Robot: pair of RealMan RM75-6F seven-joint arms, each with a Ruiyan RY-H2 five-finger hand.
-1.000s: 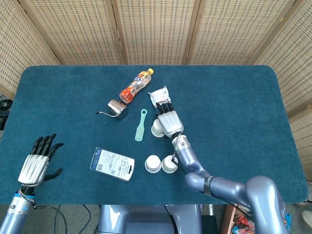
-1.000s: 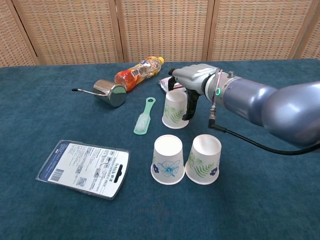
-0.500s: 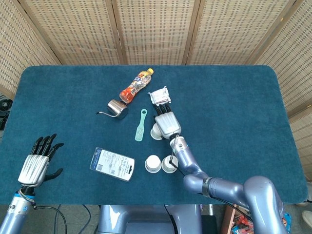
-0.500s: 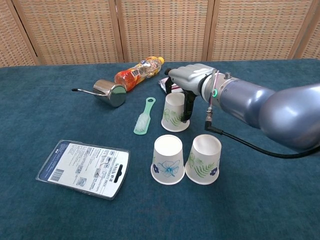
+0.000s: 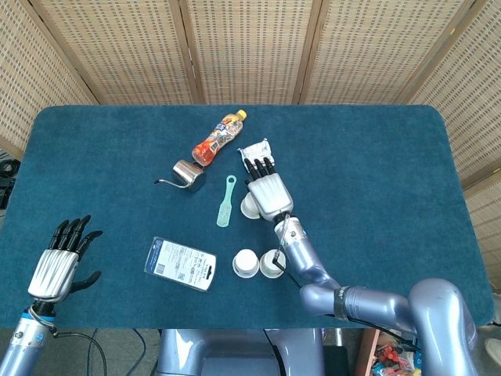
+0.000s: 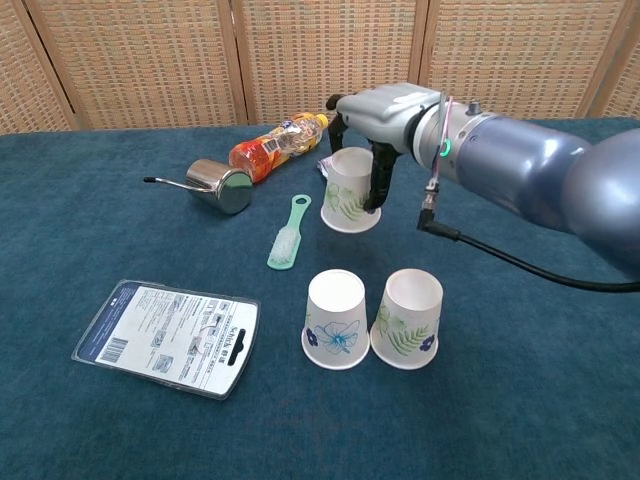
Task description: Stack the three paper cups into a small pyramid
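Note:
Two upside-down paper cups stand side by side near the table's front: one with a blue flower (image 6: 336,320) (image 5: 246,263) and one with green leaves (image 6: 407,318) (image 5: 272,264). A third leaf-printed cup (image 6: 350,190) (image 5: 250,205), also upside down, is gripped from above by my right hand (image 6: 385,112) (image 5: 266,192) and hangs slightly tilted just above the cloth, behind the pair. My left hand (image 5: 59,262) hovers at the near left corner with its fingers spread and nothing in it.
An orange drink bottle (image 6: 275,145) lies at the back, with a steel cup with a thin handle (image 6: 220,187) beside it. A green brush (image 6: 288,232) lies left of the held cup. A blister pack (image 6: 170,337) sits front left. A foil packet (image 5: 254,153) lies behind my right hand.
My right hand has closed on the third cup and raised it off the cloth, shifting slightly back. The two front cups and my left hand have stayed put.

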